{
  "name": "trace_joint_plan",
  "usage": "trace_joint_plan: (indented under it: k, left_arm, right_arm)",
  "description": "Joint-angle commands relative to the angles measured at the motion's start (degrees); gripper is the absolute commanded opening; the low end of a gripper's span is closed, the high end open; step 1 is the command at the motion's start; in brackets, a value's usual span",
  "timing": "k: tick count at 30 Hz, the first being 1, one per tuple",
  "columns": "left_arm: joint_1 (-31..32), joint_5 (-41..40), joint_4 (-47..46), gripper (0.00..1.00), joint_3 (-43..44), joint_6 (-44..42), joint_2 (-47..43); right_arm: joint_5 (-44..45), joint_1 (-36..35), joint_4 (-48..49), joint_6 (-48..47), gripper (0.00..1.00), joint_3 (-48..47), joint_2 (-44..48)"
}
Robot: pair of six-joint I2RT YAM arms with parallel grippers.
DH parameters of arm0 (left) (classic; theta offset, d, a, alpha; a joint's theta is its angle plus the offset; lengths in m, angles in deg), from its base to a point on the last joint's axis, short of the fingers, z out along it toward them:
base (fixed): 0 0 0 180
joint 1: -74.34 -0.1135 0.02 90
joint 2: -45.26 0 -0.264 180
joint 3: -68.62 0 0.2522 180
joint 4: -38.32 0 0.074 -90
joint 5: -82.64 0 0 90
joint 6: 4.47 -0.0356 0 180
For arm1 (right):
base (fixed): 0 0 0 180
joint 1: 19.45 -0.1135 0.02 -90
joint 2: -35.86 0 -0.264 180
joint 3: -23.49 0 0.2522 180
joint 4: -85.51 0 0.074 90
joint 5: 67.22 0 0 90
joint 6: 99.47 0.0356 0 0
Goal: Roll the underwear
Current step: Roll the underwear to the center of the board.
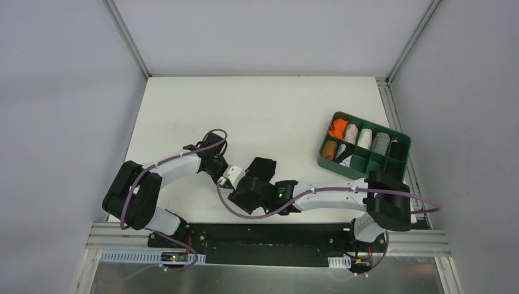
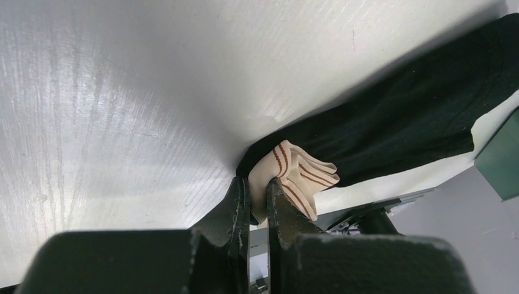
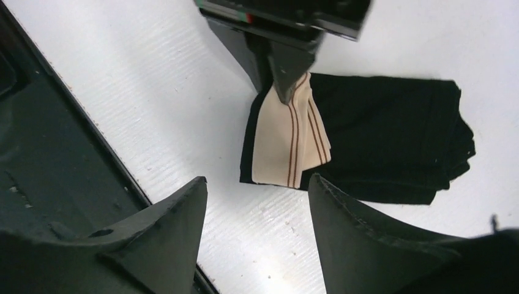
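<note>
the left fingers (image 2: 278, 205), two dark, hard, narrow wedges, stand almost together at the bottom centre of the left wrist view. they are clamped on a bunched fold of the pale beige waistband (image 2: 300, 174), a smooth elastic strip with thin brown stripes. the band puckers into soft pleats just past the tips.

the black soft fabric underwear (image 3: 385, 141) lies folded flat on the white, faintly grained table (image 2: 122, 110). its matte cloth stretches to the upper right of that view. in the right wrist view the garment fills the centre and right of the frame as a rough rectangle with layered, slightly uneven edges at its right end. the waistband is doubled over its left end, and the left fingers come down from the top centre onto the band's upper edge.

the right fingers (image 3: 333, 208), broad black pointed wedges with a dull surface, stand wide apart at the bottom of that view and grip nothing. the band's lower edge shows in the gap between them; contact with the cloth cannot be told.

in the top view the underwear sits low in the centre of the frame, where both arms meet. a green plastic compartment tray (image 1: 343, 169) of rolled garments lies apart at the right.
</note>
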Motion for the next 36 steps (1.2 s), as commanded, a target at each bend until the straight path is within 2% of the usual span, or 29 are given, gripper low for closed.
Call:
trace_joint_plan:
  k: [1,9,15,17,21,24,28,29,32,36]
  left_arm:
    - [0.08,-0.65,5.34,0.0,1.1,-1.27,1.32]
    - [-0.24,-0.66,6.33,0.0,2.03,-1.36,1.73]
    - [-0.37,-1.08,6.74,0.0,1.98,-1.44,0.82]
    - [-0.41,-1.19,7.0,0.0,2.19,-1.62,0.61]
    - [-0.5,-1.03,7.27,0.0,2.7,-2.0,0.32]
    - [-0.56,-1.03,7.74,0.0,3.26,-2.53,0.4]
    - [-0.8,-1.1,8.56,0.0,4.28,-3.34,0.19]
    - [-0.89,-1.09,8.79,0.0,4.66,-3.64,0.1]
    - [-1.23,-1.3,9.75,0.0,5.75,-4.2,-0.73]
    - [-2.23,-0.86,10.76,0.16,6.9,-4.6,-2.39]
  right_arm:
    - [7.49,-2.53,6.36,-8.51,0.64,1.48,-3.62]
    - [7.15,-2.99,11.37,-10.15,0.64,1.44,-9.76]
    - [13.52,-3.08,13.78,-9.36,0.59,1.84,-13.57]
    - [15.75,-3.08,15.28,-8.58,0.54,2.86,-13.8]
    - [16.12,-2.99,17.35,-6.52,0.34,5.15,-12.87]
    - [15.15,-2.99,18.4,-4.83,0.24,6.17,-12.08]
    - [10.07,-2.35,18.97,-2.66,0.08,7.16,-9.98]
    - [8.41,-1.99,19.05,-2.06,0.02,7.35,-9.26]
    - [1.78,-0.08,18.2,2.07,0.0,7.58,-6.81]
    - [-10.78,4.69,16.81,8.97,0.0,8.02,-5.18]
